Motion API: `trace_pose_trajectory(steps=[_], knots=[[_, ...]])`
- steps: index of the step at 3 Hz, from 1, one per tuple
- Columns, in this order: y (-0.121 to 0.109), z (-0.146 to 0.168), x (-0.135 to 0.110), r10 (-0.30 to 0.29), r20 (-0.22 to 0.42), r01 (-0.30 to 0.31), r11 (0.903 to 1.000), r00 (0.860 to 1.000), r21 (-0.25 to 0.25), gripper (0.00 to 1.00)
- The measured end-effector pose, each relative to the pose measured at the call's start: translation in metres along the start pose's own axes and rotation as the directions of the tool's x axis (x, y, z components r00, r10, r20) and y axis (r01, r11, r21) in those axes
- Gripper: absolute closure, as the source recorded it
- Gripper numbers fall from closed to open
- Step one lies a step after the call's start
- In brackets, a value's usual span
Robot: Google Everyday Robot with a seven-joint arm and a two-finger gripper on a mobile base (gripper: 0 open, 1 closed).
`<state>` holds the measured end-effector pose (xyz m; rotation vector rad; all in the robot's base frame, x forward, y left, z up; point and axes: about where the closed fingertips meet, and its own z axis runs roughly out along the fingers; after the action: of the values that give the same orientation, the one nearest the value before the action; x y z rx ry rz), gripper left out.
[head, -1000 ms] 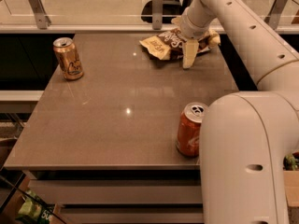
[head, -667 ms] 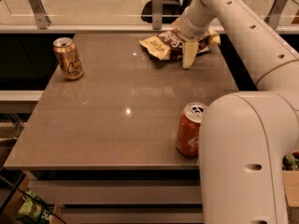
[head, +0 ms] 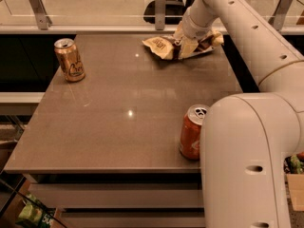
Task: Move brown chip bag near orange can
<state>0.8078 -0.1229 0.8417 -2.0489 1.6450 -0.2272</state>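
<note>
The brown chip bag lies crinkled at the far right of the table, its cream end pointing left. My gripper is down on the bag's middle, and the arm hides part of the bag. The orange can stands upright at the far left of the table, well apart from the bag.
A deeper red-orange can stands near the table's front right edge, right beside my arm's large white link. A glass railing with metal posts runs behind the brown table. A dark gap borders the table's left side.
My gripper has shifted slightly back and left, its fingers closing on the bag's middle. The bag and both cans stay where they were.
</note>
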Motion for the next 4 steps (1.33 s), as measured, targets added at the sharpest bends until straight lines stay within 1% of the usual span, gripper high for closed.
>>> trace_pose_trajectory(steps=[2, 3, 4], knots=[[0.0007, 0.0036, -0.0011, -0.001, 0.002, 0.001, 1.0000, 1.000, -0.006, 1.00], [-0.0024, 0.0021, -0.0026, 0.001, 0.011, -0.001, 1.0000, 1.000, 0.000, 1.00], [-0.0051, -0.0054, -0.0074, -0.002, 0.028, 0.002, 1.0000, 1.000, -0.004, 1.00]])
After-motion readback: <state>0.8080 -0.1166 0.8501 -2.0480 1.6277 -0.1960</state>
